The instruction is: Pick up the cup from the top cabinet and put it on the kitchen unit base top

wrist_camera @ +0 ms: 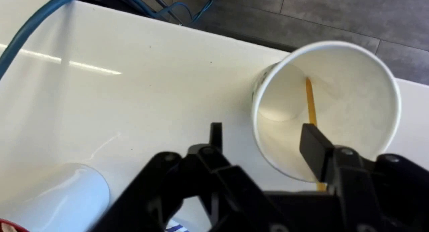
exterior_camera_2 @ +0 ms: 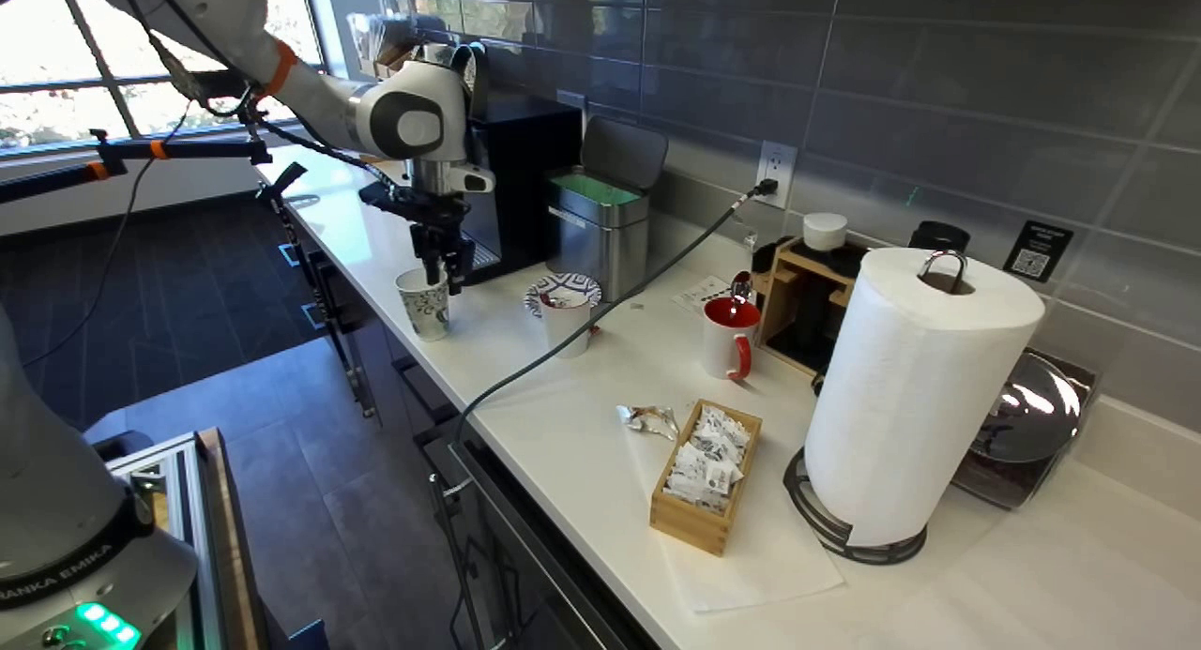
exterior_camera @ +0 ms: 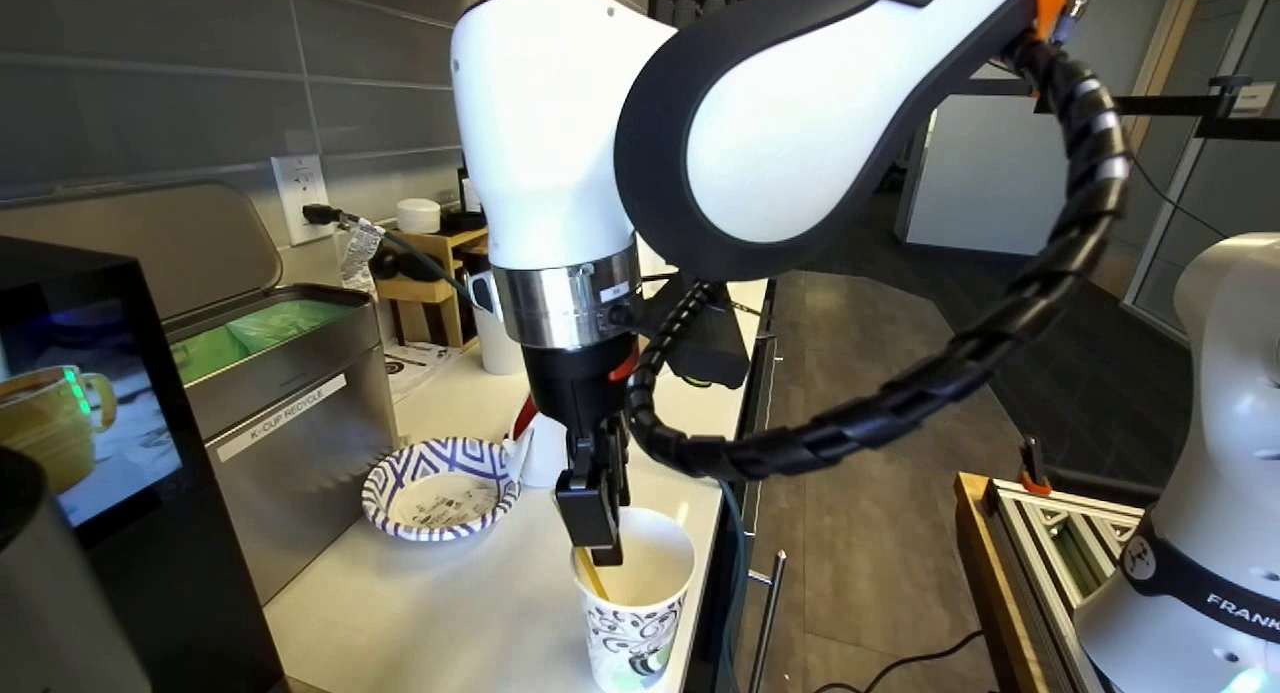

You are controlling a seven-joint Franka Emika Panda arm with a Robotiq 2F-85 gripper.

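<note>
The cup (exterior_camera: 640, 628), white with dark swirls on its side, stands upright on the white counter (exterior_camera: 460, 613), close to the straight front edge, which runs just to its right in an exterior view. Inside it a yellow stick (wrist_camera: 311, 101) leans aslant and reaches past the rim, partly hidden by a finger in the wrist view.

The end effector (wrist_camera: 264, 140) hangs over the cup with its two fingers (wrist_camera: 312, 150) spread apart. In the wrist view the right finger lies over the cup's mouth and the left one outside it, so that the left part of the rim shows between them. Whether a finger touches the cup or dips below its rim, I cannot tell.

In an exterior view a shallow blue-and-white bowl (exterior_camera: 400, 478) sits to the left of the cup and farther back, near a steel bin (exterior_camera: 310, 463). A white mug (exterior_camera: 545, 453) showing some red stands just beside the bowl.

In an exterior view a black machine (exterior_camera_2: 530, 176) stands left of the bin; well to the right of the cup come a red-handled mug (exterior_camera_2: 722, 345), a wooden box (exterior_camera_2: 690, 523) of white packets (exterior_camera_2: 708, 458) and, at the near right, a paper towel roll (exterior_camera_2: 924, 406).
</note>
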